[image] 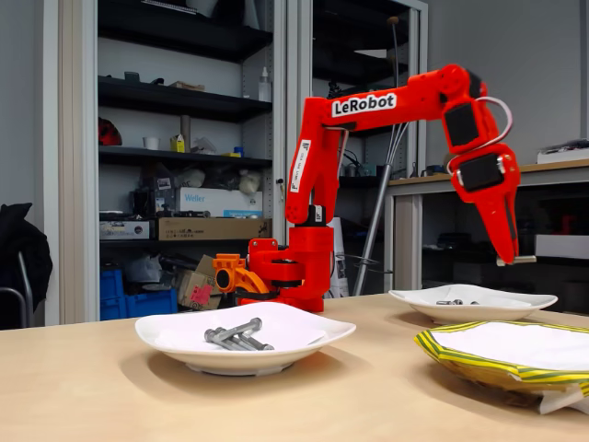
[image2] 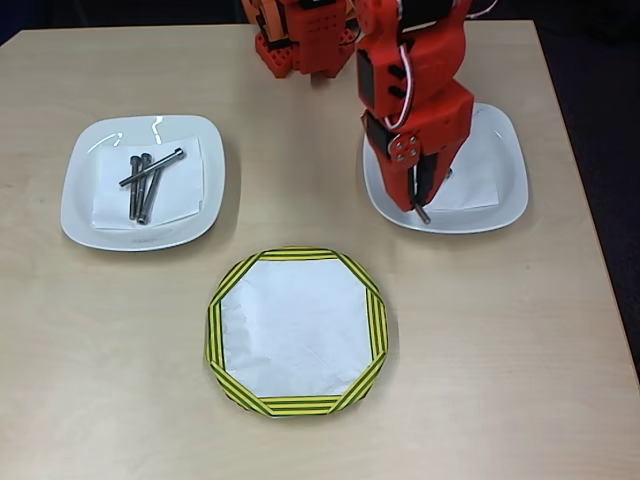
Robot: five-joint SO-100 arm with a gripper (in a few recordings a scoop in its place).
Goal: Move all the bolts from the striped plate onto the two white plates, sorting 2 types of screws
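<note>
The hand (image2: 421, 205) hangs over the near-left part of the right white plate (image2: 500, 190), fingers pressed on a small grey bolt (image2: 423, 213) whose tip juts from between them; in the fixed view the hand (image: 509, 258) pinches that bolt (image: 523, 261) level, well above the plate. To finish well, I would lower it toward the paper liner and part the fingers only when close, so the short bolt neither bounces nor rolls over the wavy rim. Short bolts (image: 450, 301) already lie there. The left white plate (image2: 80, 190) holds long, slender, round-headed bolts (image2: 146, 182) in a loose pile. The striped plate (image2: 297, 408), octagonal paper with a yellow and dark rim, lies bare at the near middle of the pale wooden worktop (image2: 100, 380).
</note>
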